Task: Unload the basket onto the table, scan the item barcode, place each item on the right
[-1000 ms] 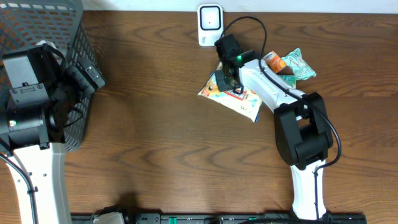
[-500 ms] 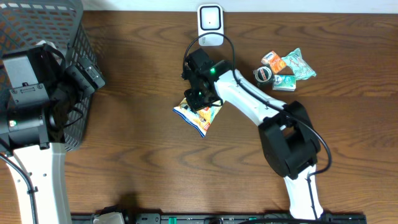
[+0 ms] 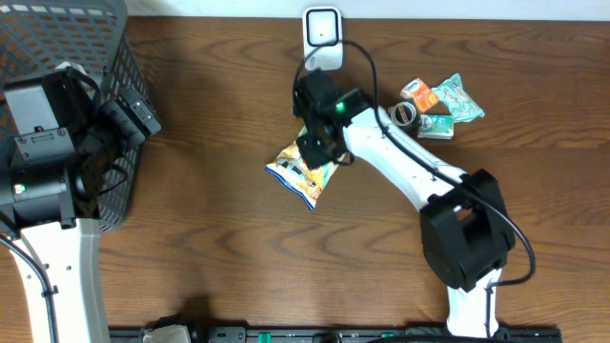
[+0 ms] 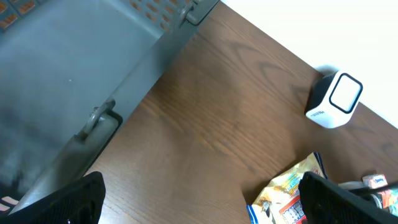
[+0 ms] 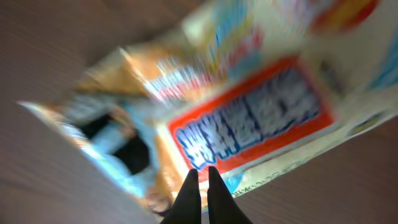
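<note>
The fingers of the right gripper [image 5: 199,186] are pressing tightly together, with no gap between them. They are above the snack packet [image 5: 249,118], which is filling most of the right wrist view and is looking blurred; a red-framed label with blue letters is showing on it. From overhead, this gripper is sitting over the upper right corner of the packet, and the packet is spreading down and to the left from it, on the brown wooden table [image 3: 210,210]. The white scanner [image 3: 322,36] is standing at the far edge of the table, near the gripper but apart from the packet. To the right, some small packets [image 3: 453,98] and a roll of tape [image 3: 404,114] are lying together. The left gripper [image 4: 202,202] is holding its jaws wide apart with nothing between them, and it is hovering next to the grey basket [image 3: 114,57] on the left side, well apart from the packet.
</note>
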You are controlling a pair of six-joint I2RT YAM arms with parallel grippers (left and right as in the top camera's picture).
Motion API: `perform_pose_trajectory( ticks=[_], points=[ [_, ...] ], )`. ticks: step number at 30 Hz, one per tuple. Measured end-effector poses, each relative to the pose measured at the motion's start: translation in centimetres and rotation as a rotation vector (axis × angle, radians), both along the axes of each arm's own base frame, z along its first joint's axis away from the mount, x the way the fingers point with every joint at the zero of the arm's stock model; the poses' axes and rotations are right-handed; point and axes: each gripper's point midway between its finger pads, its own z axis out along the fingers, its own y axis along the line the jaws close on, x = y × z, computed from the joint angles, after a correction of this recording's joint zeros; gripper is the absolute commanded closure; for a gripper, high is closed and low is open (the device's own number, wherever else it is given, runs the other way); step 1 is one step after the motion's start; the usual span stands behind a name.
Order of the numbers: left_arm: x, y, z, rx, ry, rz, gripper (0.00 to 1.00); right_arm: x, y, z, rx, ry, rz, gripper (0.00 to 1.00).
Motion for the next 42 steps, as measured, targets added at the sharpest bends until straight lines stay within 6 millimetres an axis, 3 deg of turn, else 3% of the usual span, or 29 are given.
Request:
perform_pose_trajectory(
  ticks=[3,5,10,14,16,20,23,28,34,37,42],
  points=[
    [0.0,0.0,0.0,0.0,0.0,0.0,0.02,-2.2,-1.7,-3.2,-0.065,0.09,-0.025,0.99],
    [0.0,0.0,0.0,0.0,0.0,0.0,0.02,-3.1,-2.8,-3.8,-0.103,0.136,-0.042,0.99],
    [0.0,0.0,0.0,0.0,0.0,0.0,0.02,-3.5,-7.6,-3.7,-0.224,0.204,-0.125,0.99],
    [0.0,0.0,0.0,0.0,0.0,0.0,0.02,-2.1,-9.4,-1.8,-0.234,0.199,-0.18,0.99],
    [0.0,0.0,0.0,0.0,0.0,0.0,0.02,-0.7,-8.7,-0.3,-0.176,0.157,-0.193,0.99],
    [0.0,0.0,0.0,0.0,0.0,0.0,0.02,0.9,-5.4,3.1,-0.001,0.073,-0.168,0.99],
    [0.0,0.0,0.0,0.0,0.0,0.0,0.02,1.0,-3.7,3.7,0.04,0.044,-0.139,0.99],
    [0.0,0.0,0.0,0.0,0.0,0.0,0.02,0.0,-0.2,1.9,0.055,0.017,-0.063,0.99],
    [0.0,0.0,0.0,0.0,0.0,0.0,0.02,-3.0,1.8,-4.4,0.006,0.089,-0.012,0.99],
    [0.0,0.0,0.0,0.0,0.0,0.0,0.02,-3.6,2.2,-4.5,-0.004,0.096,0.001,0.99],
    [0.0,0.0,0.0,0.0,0.0,0.0,0.02,-5.4,0.5,-3.4,-0.085,0.173,-0.002,0.99]
  ],
)
